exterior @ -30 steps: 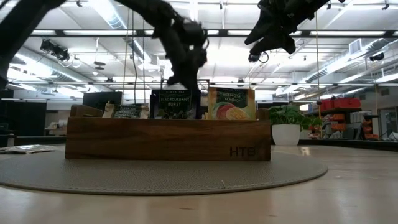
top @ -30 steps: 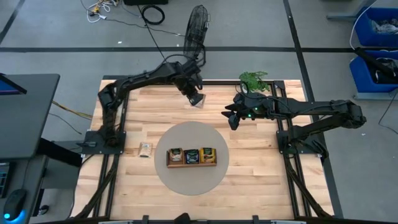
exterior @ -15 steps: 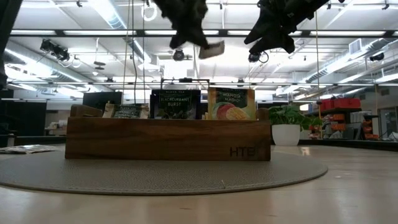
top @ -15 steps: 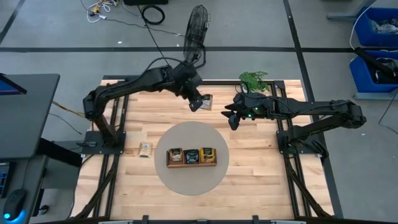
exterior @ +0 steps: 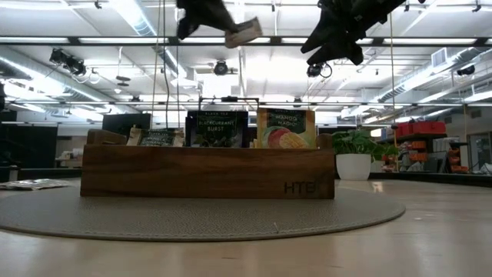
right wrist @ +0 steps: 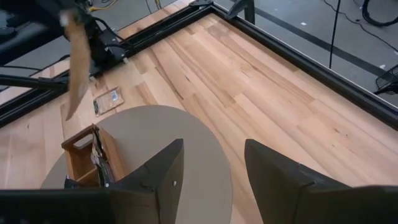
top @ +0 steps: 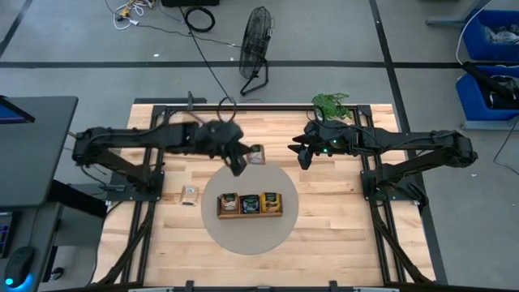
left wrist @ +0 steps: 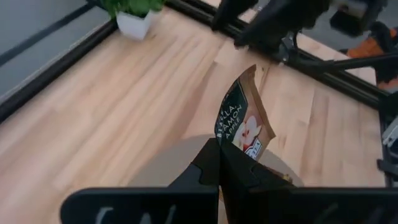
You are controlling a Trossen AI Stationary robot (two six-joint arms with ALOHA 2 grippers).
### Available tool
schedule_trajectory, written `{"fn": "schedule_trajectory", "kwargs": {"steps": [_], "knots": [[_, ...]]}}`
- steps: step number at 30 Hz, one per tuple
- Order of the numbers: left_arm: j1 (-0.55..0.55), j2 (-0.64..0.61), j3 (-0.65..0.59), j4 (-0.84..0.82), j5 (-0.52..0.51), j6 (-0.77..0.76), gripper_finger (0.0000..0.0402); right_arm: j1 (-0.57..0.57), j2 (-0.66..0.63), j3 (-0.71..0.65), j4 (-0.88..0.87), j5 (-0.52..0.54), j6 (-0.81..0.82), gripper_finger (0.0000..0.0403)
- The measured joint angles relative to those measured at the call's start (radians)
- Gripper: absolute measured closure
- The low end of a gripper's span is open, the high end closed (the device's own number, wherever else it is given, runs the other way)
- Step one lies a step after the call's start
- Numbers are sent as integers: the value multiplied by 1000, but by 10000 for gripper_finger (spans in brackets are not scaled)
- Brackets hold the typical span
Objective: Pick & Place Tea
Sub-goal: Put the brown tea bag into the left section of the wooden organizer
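Sachets sit in several places across the worktop (top: 332, 219). Farthest left, one pale sachet (top: 190, 194) lies flat on the bare wood, apart from the round grey mat (top: 247, 239) and just beside its left edge.

Next, the left gripper (top: 243, 160) hangs above the mat's upper left edge with its fingers (left wrist: 211, 163) closed on a sachet (top: 257, 154). This held sachet (left wrist: 244, 121) is a flat square packet with a brown edge, a dark panel of white lettering and a pale picture of cut apples; it is pinched at one lower corner and stands tilted in the air, well clear of the wood. In the low view it shows as a light slanted packet (exterior: 243, 31) high above the tray.

On the mat's middle stands the tray (top: 250, 212), a long brown wooden box with compartments in a row. Three sachets stand upright in it: a dark one with a pale label (top: 230, 202) in the left compartment, a black one (top: 249, 203) in the middle, and an orange one (top: 271, 200) on the right. From table height the black packet (exterior: 217, 128) and the orange mango packet (exterior: 286, 128) rise above the tray's front wall (exterior: 207, 171), with a lower dark one (exterior: 157, 138) to their left.

To the right, the right gripper (top: 302, 156) hovers over bare wood beyond the mat's upper right edge, its fingers (right wrist: 163, 173) spread apart and holding nothing. A small potted plant (top: 332, 104) stands at the worktop's far edge behind it.
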Motion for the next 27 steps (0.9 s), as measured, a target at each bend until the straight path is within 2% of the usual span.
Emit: {"fn": "schedule_trajectory", "kwargs": {"steps": [7,11,17,23,27], "knots": [[-149,-90,-123,-27,-133,-121,400,0,0,0,0,38,-5,224],[-246,-91,-161,-57,-204,-168,400,0,0,0,0,67,-5,224],[-377,-91,-231,-82,-347,-336,400,0,0,0,1,86,4,224],[-477,-90,-286,-89,-376,-430,400,0,0,0,0,101,9,224],[-533,-90,-309,-116,-437,-477,400,0,0,0,0,104,31,224]]}}
